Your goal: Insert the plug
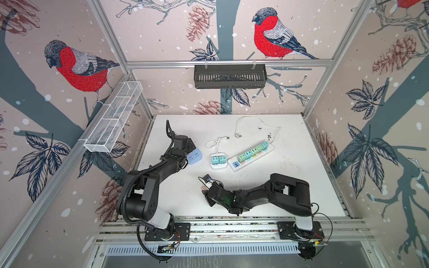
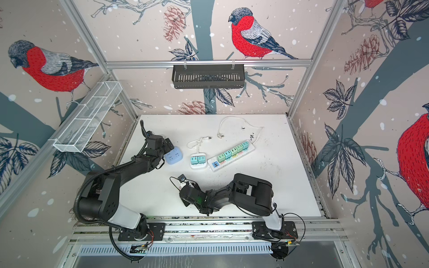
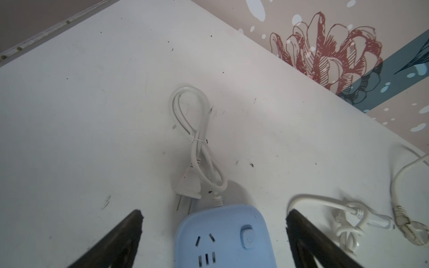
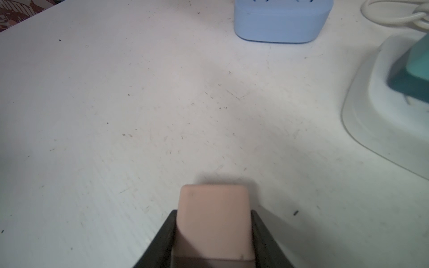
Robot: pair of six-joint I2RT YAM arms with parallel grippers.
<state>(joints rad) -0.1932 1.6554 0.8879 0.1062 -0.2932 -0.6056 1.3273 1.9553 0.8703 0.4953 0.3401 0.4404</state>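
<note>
My right gripper (image 4: 213,212) is shut on a pale pink plug block (image 4: 213,220), which stands out past its black fingers just above the white table (image 4: 116,116). In both top views this gripper (image 1: 206,183) (image 2: 184,183) sits near the table's front middle. The blue socket block (image 3: 222,236) lies at the left (image 1: 194,157), its slots facing up. My left gripper (image 3: 214,213) is open, with one finger on either side of the socket and not touching it. The pink plug's prongs are hidden.
The blue socket's white cord and two-pin plug (image 3: 188,188) lie beyond it. To the right are a small white strip (image 1: 218,161) holding two teal plugs and a long strip (image 1: 250,155) holding several plugs. Loose white cables (image 1: 255,125) trail toward the back.
</note>
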